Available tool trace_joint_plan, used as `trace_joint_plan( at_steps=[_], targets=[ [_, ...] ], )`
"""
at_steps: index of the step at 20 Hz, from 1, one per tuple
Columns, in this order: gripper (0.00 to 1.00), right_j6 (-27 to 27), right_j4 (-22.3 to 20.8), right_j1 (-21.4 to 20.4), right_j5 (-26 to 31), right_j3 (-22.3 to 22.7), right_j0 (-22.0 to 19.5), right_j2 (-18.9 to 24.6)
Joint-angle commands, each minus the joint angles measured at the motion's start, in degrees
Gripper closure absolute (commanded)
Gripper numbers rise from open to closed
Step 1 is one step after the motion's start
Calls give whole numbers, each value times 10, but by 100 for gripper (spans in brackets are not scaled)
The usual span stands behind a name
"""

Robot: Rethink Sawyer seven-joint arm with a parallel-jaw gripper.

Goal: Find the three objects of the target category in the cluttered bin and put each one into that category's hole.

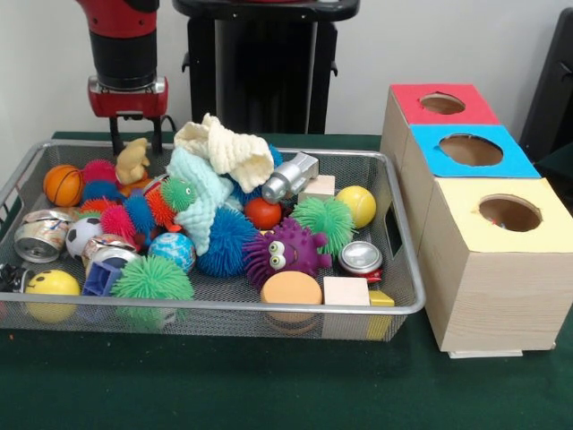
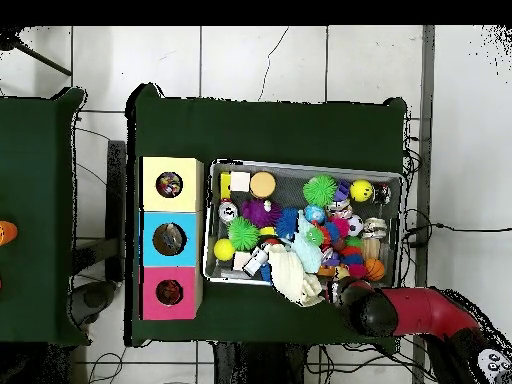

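Up front, the cluttered bin point(image 1: 224, 307) sits on the table, packed with spiky balls, cans and blocks. At its far left corner, the gripper point(image 1: 136, 141) hangs with fingers spread, one on either side of a tan animal toy point(image 1: 132, 161), gripping nothing yet. That toy sits just beside a pink spiky ball and seems upright, long axis near vertical; its facing is unclear. It's likely light, smooth and a bit slippery, so pinch across the body, low. No tiger-striped toy spotted.
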Motion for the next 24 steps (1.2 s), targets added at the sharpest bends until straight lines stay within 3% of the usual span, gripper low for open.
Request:
trace_joint_plan(
  at_steps=[1, 14, 15, 24],
  targets=[
    [0, -76, -58, 45, 2, -26, 2, 22],
    [0, -64, -52, 43, -15, -16, -11, 31],
    [100, -65, -52, 43, -16, -15, -12, 32],
    [100, -72, -50, 38, -9, -20, -11, 35]
  ],
)
